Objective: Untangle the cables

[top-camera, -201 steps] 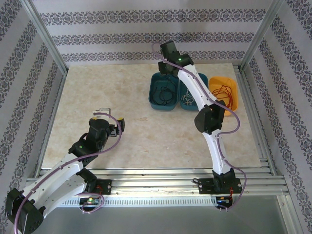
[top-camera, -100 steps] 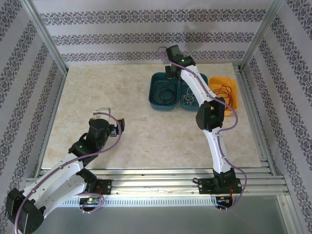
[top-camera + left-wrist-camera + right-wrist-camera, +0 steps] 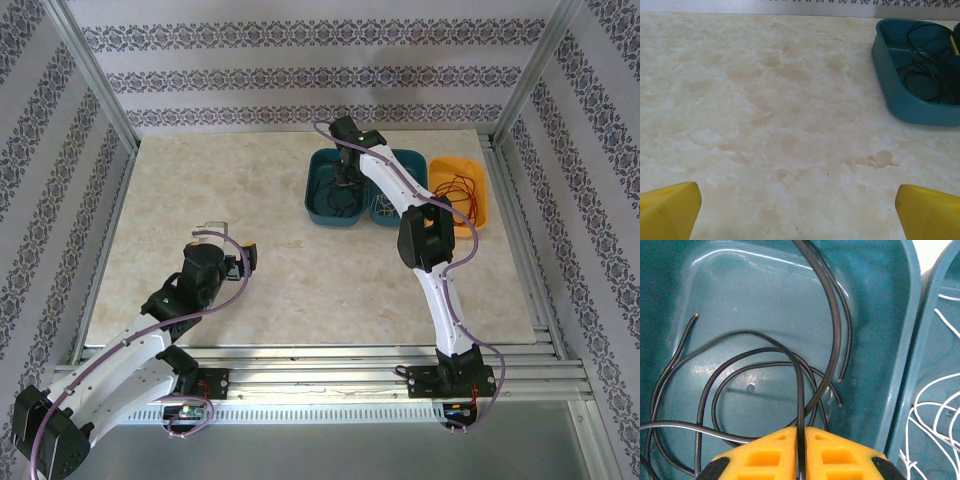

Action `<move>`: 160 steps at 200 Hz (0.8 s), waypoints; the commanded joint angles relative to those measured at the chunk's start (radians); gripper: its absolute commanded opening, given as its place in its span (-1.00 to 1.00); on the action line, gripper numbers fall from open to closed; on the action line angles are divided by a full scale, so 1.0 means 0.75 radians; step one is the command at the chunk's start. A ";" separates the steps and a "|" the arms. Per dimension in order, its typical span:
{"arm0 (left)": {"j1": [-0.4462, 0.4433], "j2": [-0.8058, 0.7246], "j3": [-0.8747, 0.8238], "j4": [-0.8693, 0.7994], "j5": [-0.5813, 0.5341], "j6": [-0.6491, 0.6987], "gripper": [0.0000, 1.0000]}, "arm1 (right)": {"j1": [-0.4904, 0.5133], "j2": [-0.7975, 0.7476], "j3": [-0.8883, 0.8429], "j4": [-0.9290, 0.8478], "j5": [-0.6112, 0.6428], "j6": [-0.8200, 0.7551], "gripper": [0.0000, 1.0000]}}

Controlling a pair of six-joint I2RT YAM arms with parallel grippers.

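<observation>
The cables lie sorted in three bins at the back. Black cables (image 3: 335,192) (image 3: 740,370) (image 3: 922,75) curl in the left teal bin (image 3: 313,195). White cables (image 3: 383,206) (image 3: 935,415) sit in the teal bin beside it, and red cables (image 3: 460,188) in the orange bin (image 3: 478,205). My right gripper (image 3: 346,172) (image 3: 801,440) hangs inside the left teal bin, its yellow jaws shut on one black cable (image 3: 799,390) that rises between them. Far from the bins, my left gripper (image 3: 228,243) (image 3: 800,212) stands open over bare table, with nothing between its fingers.
The three bins stand side by side near the table's back right edge. The left teal bin's wall (image 3: 900,340) is close to the right of my right gripper. Patterned walls and metal frame posts (image 3: 95,80) close in the marble table (image 3: 220,180).
My right arm has swung from behind the bins forward and down into the left teal bin, carrying the black cable. The left arm has not moved.
</observation>
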 commanded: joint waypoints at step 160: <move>0.018 0.004 -0.003 0.040 0.011 -0.017 0.99 | 0.059 -0.380 -0.232 0.009 0.105 0.018 0.08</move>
